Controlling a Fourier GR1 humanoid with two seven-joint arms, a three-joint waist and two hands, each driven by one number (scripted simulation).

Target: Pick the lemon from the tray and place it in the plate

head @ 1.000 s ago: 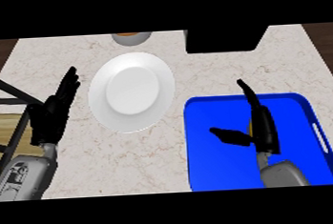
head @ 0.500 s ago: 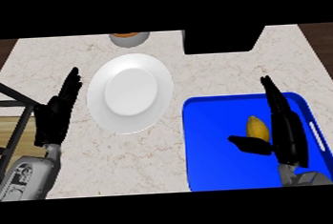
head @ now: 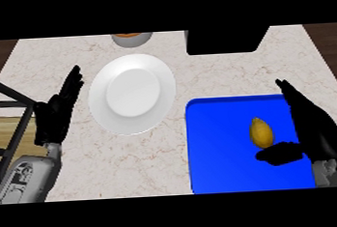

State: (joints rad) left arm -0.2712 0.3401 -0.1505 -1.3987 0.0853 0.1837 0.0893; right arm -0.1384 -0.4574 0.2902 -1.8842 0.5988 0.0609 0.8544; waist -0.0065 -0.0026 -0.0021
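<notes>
Nothing of the task is done yet, judging by the layout: the lemon (head: 262, 132) is not lifted and not held. Grasp, carry and release are all left.

Near edge of the counter (head: 219, 76), right side: the blue tray (head: 228, 165) is set close to the counter's front right corner. One item is seen in it, the lemon, lying about midway across the tray, about mid-depth. The rest of the tray floor is bare blue.

The right hand (head: 311, 127) is placed over the tray's right edge, fingers straight and released, pointing away from the robot. The thumb is stuck out to the left, just in front of the lemon's near end. The lemon is flanked, not enclosed: fingers at its right, thumb at its near side. Contact cannot be told. Likely a pre-grasp pose, but that is a judgement.

Left edge of the counter: the left hand (head: 57, 109) is seen resting, fingers straight and up, nothing held.

Mid-counter, left of the tray's far corner: the white plate (head: 132, 93) is seen with nothing in it. It is well apart from the lemon, so a leftward and farther move is called for once the lemon is gripped.

Far edge: a small bowl (head: 131, 38) with something orange in it is seen, partly cut off. A black box (head: 223, 40) is seen to its right; contents cannot be told.
</notes>
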